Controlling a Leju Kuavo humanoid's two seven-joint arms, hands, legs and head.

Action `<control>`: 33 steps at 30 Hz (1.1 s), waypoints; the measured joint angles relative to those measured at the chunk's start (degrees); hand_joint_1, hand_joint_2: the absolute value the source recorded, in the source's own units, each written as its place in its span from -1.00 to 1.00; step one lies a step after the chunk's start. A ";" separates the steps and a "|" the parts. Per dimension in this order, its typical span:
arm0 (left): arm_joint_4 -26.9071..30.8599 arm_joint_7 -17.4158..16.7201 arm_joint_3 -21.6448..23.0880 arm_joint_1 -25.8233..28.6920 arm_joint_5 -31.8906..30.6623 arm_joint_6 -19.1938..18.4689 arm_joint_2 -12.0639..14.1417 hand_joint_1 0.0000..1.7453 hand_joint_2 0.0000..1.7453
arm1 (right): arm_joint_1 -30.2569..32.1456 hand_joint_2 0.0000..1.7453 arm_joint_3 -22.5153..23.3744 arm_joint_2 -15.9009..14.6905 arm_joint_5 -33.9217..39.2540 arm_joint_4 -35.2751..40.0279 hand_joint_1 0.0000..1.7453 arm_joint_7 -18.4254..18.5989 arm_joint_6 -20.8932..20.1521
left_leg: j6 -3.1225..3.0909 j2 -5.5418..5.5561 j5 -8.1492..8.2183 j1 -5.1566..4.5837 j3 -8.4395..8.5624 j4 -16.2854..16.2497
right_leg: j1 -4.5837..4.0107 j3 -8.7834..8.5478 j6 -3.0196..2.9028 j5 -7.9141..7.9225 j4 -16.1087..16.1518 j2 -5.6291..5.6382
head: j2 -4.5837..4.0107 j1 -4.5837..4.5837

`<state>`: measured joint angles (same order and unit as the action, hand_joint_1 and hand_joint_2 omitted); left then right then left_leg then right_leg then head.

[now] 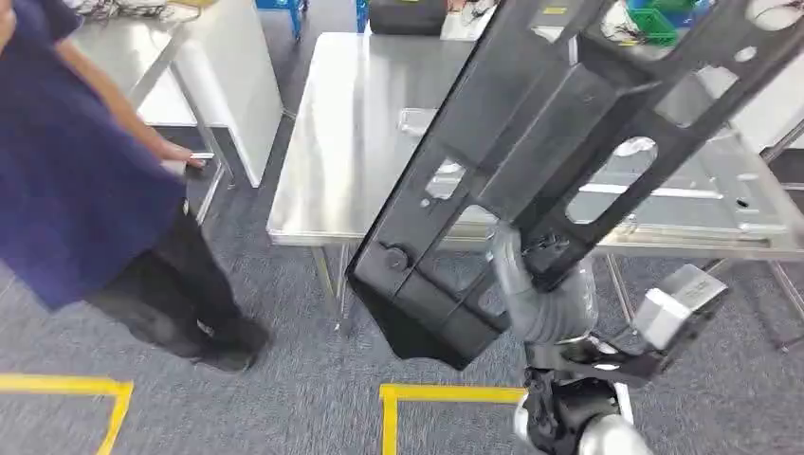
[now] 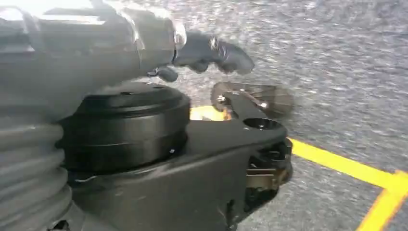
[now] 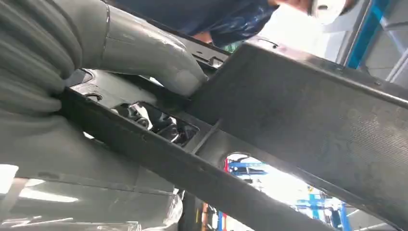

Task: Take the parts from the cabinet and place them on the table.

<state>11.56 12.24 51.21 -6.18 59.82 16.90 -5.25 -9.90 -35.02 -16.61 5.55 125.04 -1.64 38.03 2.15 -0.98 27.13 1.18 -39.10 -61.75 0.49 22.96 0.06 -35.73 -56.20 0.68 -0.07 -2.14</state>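
Observation:
A long black frame-like part (image 1: 531, 161) with several cut-outs slants from the lower middle up to the top right in the head view, its upper end over the steel table (image 1: 341, 142). My right hand (image 1: 527, 270) grips it near its lower end. In the right wrist view the grey thumb (image 3: 159, 67) presses on the part (image 3: 298, 110) and dark fingers (image 3: 161, 124) reach through an opening. My left hand (image 2: 211, 54) hangs over the grey carpet, fingers loosely apart, holding nothing.
A person in a dark blue top (image 1: 76, 161) stands at the left, one hand (image 1: 180, 154) holding a small object. A flat metal panel (image 1: 702, 194) lies on the table's right side. Yellow tape lines (image 1: 446, 393) mark the carpet.

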 joint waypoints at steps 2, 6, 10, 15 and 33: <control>-0.02 0.02 -0.02 -0.01 0.00 -0.02 0.02 -1.00 1.00 | -0.40 1.00 -0.26 0.00 0.02 -0.15 1.00 0.00 0.00 | -1.57 0.36 -0.47 -0.27 0.21 -0.13 | 0.12 -0.19 0.81 -0.06 0.28 -0.27 | 0.00 -0.29; -0.07 -0.04 -0.07 0.09 0.17 0.07 0.17 -1.00 1.00 | -0.97 1.00 -0.79 0.09 0.39 -0.59 1.00 -0.07 -0.04 | -2.65 0.44 0.92 0.35 3.29 1.46 | 0.11 6.83 1.48 2.52 -11.69 -0.40 | 0.00 -1.76; -0.13 -0.24 -0.07 0.19 0.22 0.07 0.44 -1.00 1.00 | -0.98 1.00 -1.27 0.24 0.59 -1.42 1.00 -0.09 0.22 | -2.45 0.22 3.22 0.34 7.21 2.55 | 0.13 14.51 2.02 -5.08 -17.04 -0.42 | 0.00 -2.72; -0.17 0.18 -0.07 0.11 0.17 -0.13 0.55 -1.00 1.00 | -1.30 1.00 -1.60 0.20 -1.24 -2.27 1.00 1.11 0.92 | -1.45 0.24 6.51 0.00 11.37 2.33 | -0.38 15.26 0.47 10.36 -3.55 -0.38 | 0.02 -3.72; 0.30 3.21 -1.20 -3.58 -0.46 -5.75 5.73 -1.00 1.00 | -14.10 1.00 4.06 -6.18 -1.29 -6.33 1.00 15.21 0.44 | -3.80 2.08 2.24 -2.29 5.57 2.33 | -2.03 12.08 -0.83 8.90 -2.15 0.33 | 0.00 -0.94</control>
<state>11.87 15.45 50.01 -9.76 59.36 11.15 0.48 -24.01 -30.95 -22.79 4.26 118.71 13.57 38.47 -1.65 1.10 29.37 -1.10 -33.52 -59.42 -1.54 35.04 -0.77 -26.83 -58.35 1.02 -0.07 -3.08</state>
